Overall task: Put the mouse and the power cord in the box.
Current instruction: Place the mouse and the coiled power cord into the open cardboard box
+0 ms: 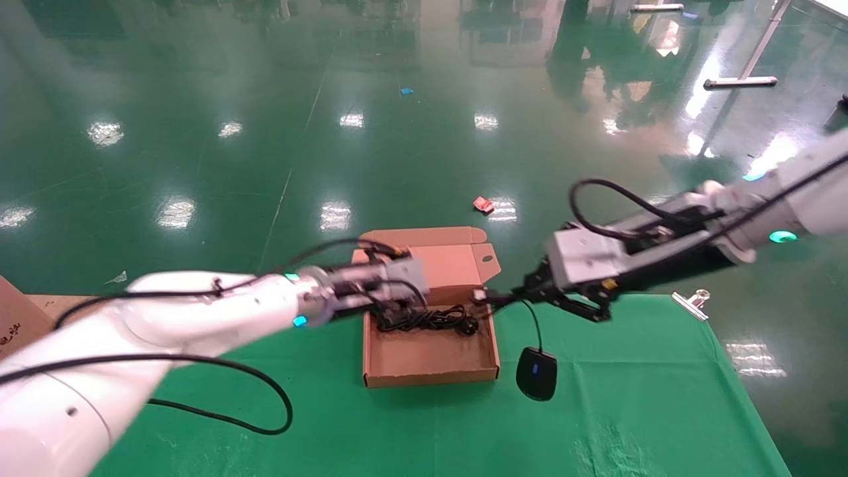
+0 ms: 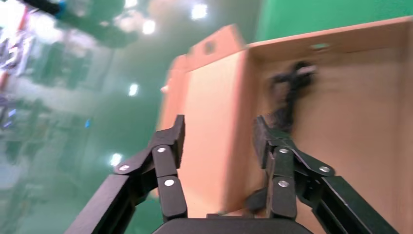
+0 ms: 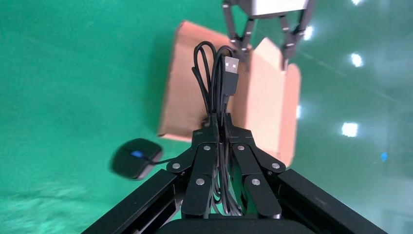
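Now: right tool (image 3: 220, 127) clamped on mouse (image 1: 536, 373) cable, mouse dangling just right of box (image 1: 430, 377) above worktop (image 1: 629, 397). Cord (image 1: 427, 320) inside box. Left tool (image 2: 216, 141) partly open, over box.

You've got a plain brown cardboard box (image 1: 430, 361) on a bright green cloth (image 1: 629, 397). Glossy black mouse (image 1: 536, 373) with a small blue mark on top; its thin cable black, silver USB tip. Power cord (image 1: 427, 320) black. Both arms white with cyan lights; right gripper (image 3: 220, 127) and left gripper (image 2: 217, 136) black. Floor dark glossy green.
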Robot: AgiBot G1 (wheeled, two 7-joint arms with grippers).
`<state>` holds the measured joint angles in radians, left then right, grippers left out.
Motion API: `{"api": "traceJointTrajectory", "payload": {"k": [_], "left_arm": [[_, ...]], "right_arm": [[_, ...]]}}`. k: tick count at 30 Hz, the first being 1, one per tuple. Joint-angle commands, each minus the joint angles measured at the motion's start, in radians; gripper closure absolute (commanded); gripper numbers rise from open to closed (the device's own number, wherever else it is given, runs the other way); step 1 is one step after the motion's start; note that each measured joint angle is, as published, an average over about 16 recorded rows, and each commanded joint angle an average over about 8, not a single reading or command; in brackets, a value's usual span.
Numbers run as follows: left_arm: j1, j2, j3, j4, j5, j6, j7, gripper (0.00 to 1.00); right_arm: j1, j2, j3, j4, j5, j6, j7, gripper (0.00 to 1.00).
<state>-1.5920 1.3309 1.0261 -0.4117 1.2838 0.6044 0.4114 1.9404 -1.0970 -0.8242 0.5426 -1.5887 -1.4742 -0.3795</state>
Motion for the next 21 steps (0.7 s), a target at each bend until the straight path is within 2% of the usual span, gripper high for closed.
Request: {"api": "traceJointTrajectory", "payload": {"k": [1,4,11,16,21], "left_arm": [[-0.011,0.001,0.001,0.019,-0.020,-0.012,0.008,0.00],[-0.029,-0.058,-0.023,0.015,-0.067,0.085,0.042,0.00],[-0.046,-0.269,-0.117,-0.012,-0.219,0.385,0.164,0.00],[-0.050,-0.381,-0.151,0.008,-0.268,0.496,0.217,0.00],[-0.042,-0.462,-0.166,0.031,-0.290,0.561,0.244,0.00]], "right_arm": [[0.011,-0.021,-0.001,-0.004,-0.003,0.009,0.002,1.00],[0.019,-0.071,-0.006,-0.026,-0.010,0.029,0.000,1.00],[0.010,-0.209,-0.034,-0.106,-0.047,0.116,-0.019,1.00],[-0.019,-0.265,-0.065,-0.122,-0.050,0.197,-0.028,1.00],[-0.072,-0.276,-0.122,-0.056,-0.017,0.295,0.001,1.00]]}}
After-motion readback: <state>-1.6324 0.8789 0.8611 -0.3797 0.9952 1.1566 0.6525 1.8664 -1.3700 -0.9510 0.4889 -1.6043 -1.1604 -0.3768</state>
